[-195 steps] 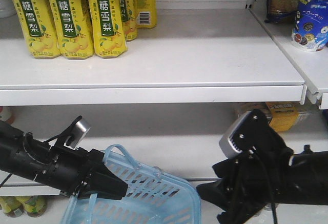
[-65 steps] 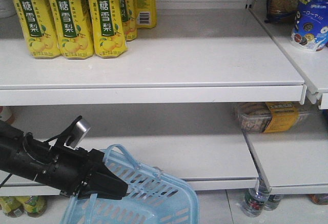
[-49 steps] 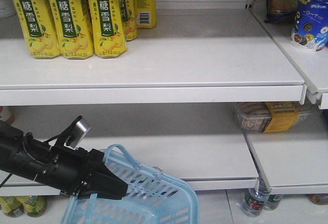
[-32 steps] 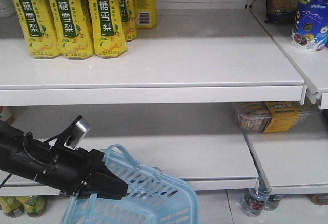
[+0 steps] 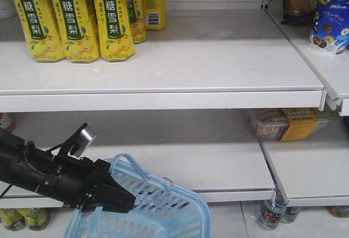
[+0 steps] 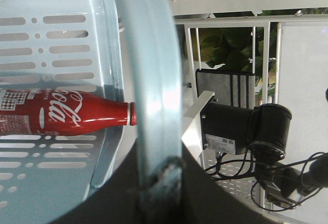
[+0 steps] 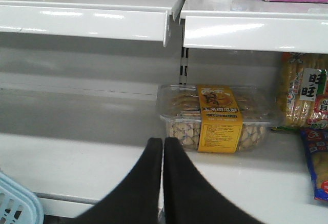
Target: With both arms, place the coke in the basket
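The coke (image 6: 66,117) lies on its side inside the basket (image 6: 56,39), its red cap against the near wall. In the front view the light blue basket (image 5: 169,216) hangs tilted at the bottom, with my left gripper (image 5: 126,201) shut on its hoop handle (image 5: 126,164). In the left wrist view that handle (image 6: 154,90) runs straight into my left gripper (image 6: 160,180). My right gripper (image 7: 163,144) is shut with nothing in it, pointing at the lower shelf, and the basket's corner (image 7: 15,203) shows at its lower left. The right arm is out of the front view.
Yellow pear-drink bottles (image 5: 71,20) stand on the upper shelf (image 5: 163,99). A clear biscuit box with a yellow label (image 7: 218,116) sits on the lower shelf ahead of my right gripper. Snack packs (image 5: 330,25) are at the upper right, bottles (image 5: 271,213) on the floor.
The right arm, in the front view three seconds ago, has drawn back out of it. The left arm and the basket have barely moved.
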